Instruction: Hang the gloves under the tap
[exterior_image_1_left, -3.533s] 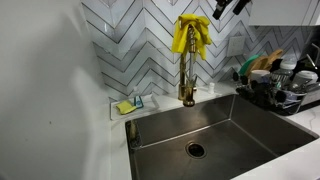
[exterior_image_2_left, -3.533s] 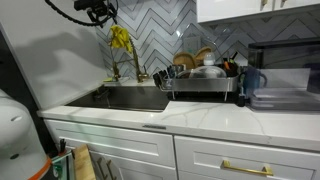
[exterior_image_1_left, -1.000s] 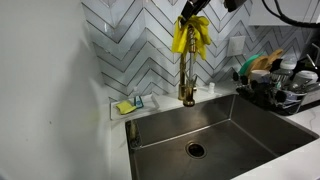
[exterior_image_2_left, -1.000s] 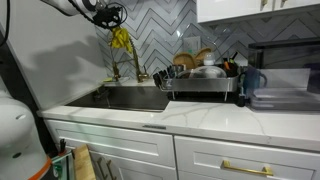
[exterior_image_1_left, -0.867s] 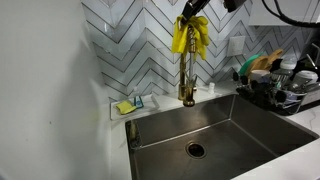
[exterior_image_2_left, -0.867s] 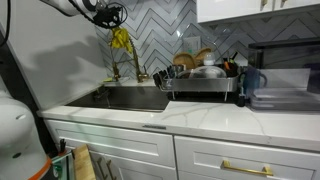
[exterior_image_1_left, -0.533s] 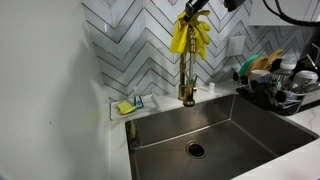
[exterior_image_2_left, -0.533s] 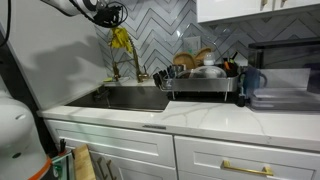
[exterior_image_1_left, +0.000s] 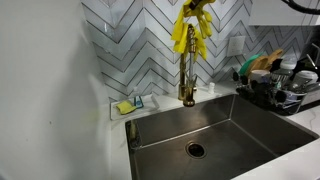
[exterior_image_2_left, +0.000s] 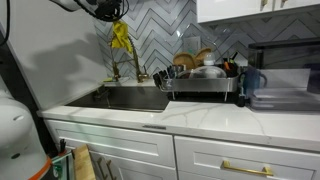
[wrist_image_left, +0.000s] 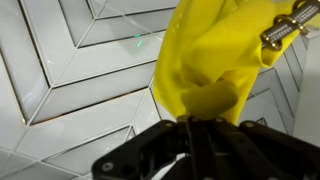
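The yellow gloves (exterior_image_1_left: 190, 32) hang bunched at the top of the brass tap (exterior_image_1_left: 187, 75), above the sink, in both exterior views. My gripper (exterior_image_1_left: 198, 5) sits at the top edge of the picture, right over them. In the wrist view the gripper (wrist_image_left: 190, 124) is shut, with the yellow gloves (wrist_image_left: 212, 60) pinched between its fingers. The tap's brass end (wrist_image_left: 290, 24) shows at the upper right, against the rubber. From the side, the gloves (exterior_image_2_left: 120, 38) dangle below the gripper (exterior_image_2_left: 110, 12), with the tap (exterior_image_2_left: 136, 66) under them.
A steel sink (exterior_image_1_left: 215, 135) lies below the tap. A yellow-green sponge (exterior_image_1_left: 125, 107) rests on the ledge beside it. A loaded dish rack (exterior_image_1_left: 278, 88) stands on the counter, and a dark jug (exterior_image_2_left: 251, 82) beyond it. The tiled wall (exterior_image_1_left: 140, 50) is close behind.
The gripper has closed on the top of the gloves and risen a little, pulling the gloves up along the tap. Earlier it hung open away from them.
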